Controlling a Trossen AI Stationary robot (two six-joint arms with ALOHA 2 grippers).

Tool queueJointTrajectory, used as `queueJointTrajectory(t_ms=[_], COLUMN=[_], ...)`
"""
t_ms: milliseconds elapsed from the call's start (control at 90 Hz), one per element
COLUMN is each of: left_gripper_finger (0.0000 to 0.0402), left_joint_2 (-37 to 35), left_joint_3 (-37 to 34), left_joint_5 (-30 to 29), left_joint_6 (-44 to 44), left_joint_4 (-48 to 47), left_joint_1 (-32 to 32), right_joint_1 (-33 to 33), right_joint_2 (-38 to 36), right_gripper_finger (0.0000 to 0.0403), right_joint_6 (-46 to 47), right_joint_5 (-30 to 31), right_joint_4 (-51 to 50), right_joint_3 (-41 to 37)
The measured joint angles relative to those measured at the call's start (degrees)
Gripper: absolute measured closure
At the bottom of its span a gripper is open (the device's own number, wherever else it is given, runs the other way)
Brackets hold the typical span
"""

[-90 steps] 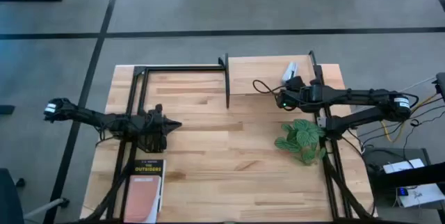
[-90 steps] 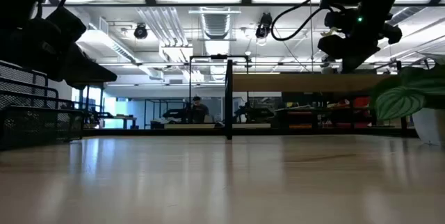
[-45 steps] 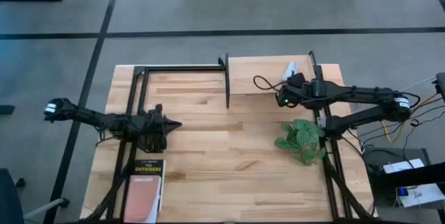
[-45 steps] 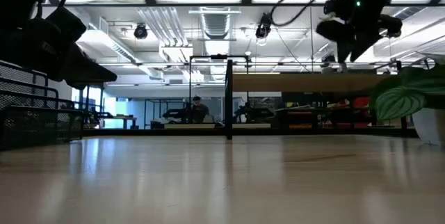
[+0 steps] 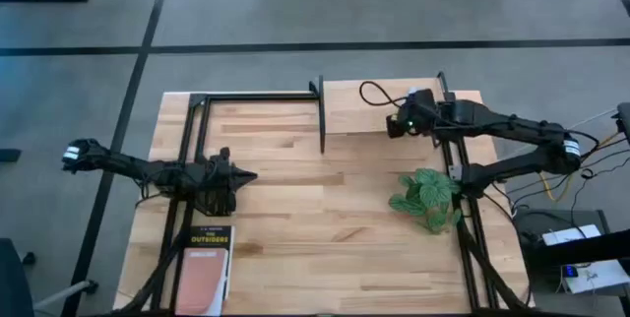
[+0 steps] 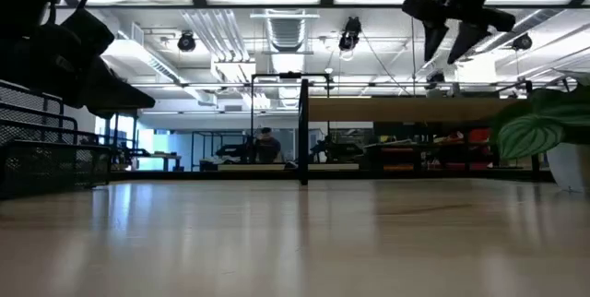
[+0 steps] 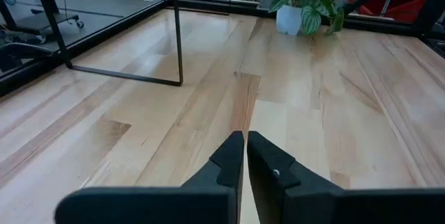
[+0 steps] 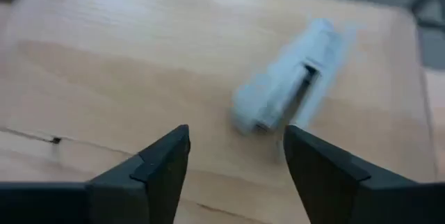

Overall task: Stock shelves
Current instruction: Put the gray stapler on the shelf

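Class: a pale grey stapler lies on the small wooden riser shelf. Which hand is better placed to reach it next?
Right. The right hand hovers open over the pale grey stapler; the left hand waits shut across the table.

One camera looks straight down on the whole desk, another sits at desk-top height facing level into the room, and each wrist camera looks forward past its own fingers, the left sharing the potted plant with the overhead and low views.
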Motion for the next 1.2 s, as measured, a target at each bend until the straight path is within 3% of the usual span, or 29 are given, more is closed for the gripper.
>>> queueJointTrajectory(t_ms=[200,333,667,889,1200], left_gripper_finger=[0.0397,0.0397,0.0397,0.0397,0.0397], left_joint_2=[0.0,0.0,0.0,0.0,0.0], left_joint_3=[0.0,0.01,0.02,0.0,0.02], left_joint_5=[0.0,0.01,0.02,0.0,0.0], left_joint_6=[-0.01,-0.01,-0.01,0.01,0.01], left_joint_4=[0.0,0.0,0.0,0.0,0.0], left_joint_1=[0.0,-0.01,-0.02,-0.01,0.0], right_joint_1=[-0.09,-1.76,-10.47,-10.97,-13.18], right_joint_2=[1.12,3.09,11.98,14.18,14.69], right_gripper_finger=[0.016,0.0169,0.0196,0.018,0.0191], right_joint_6=[-19.17,-23.88,-10.91,-10.91,2.35], right_joint_5=[-0.25,-1.79,-12.87,-13.17,-15.21], right_joint_4=[4.51,3.43,-4.7,-6.03,-12.45], right_joint_3=[-0.76,0.5,5.85,10.72,12.52])
